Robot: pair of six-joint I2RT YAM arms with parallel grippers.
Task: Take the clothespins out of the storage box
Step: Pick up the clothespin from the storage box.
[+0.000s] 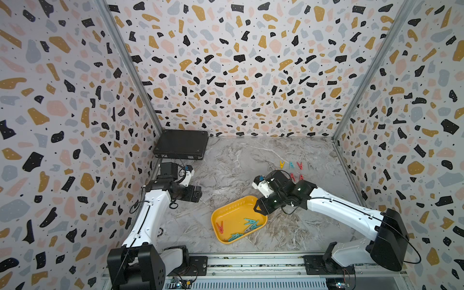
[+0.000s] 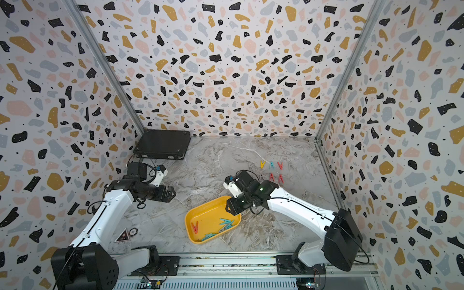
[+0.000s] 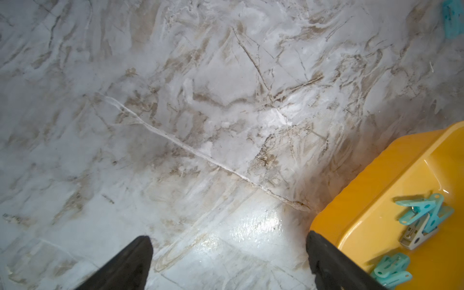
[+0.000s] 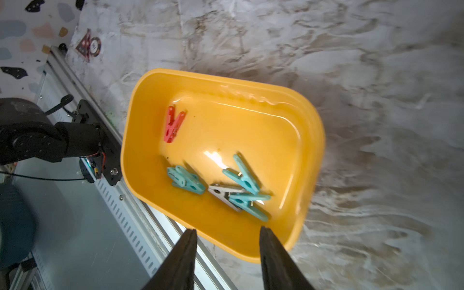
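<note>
The yellow storage box lies at the front middle of the marble table, also in the right wrist view and the left wrist view. Inside it are a red clothespin, a grey one and several teal ones. More clothespins lie in rows at the back right, among them a yellow one and a red one. My right gripper hovers over the box's far right corner, open and holding nothing. My left gripper hangs open over bare table left of the box.
A flat black hard case lies in the back left corner. Patterned walls close in three sides. A metal rail runs along the front edge, close to the box. Two stickers sit on the table at the front left.
</note>
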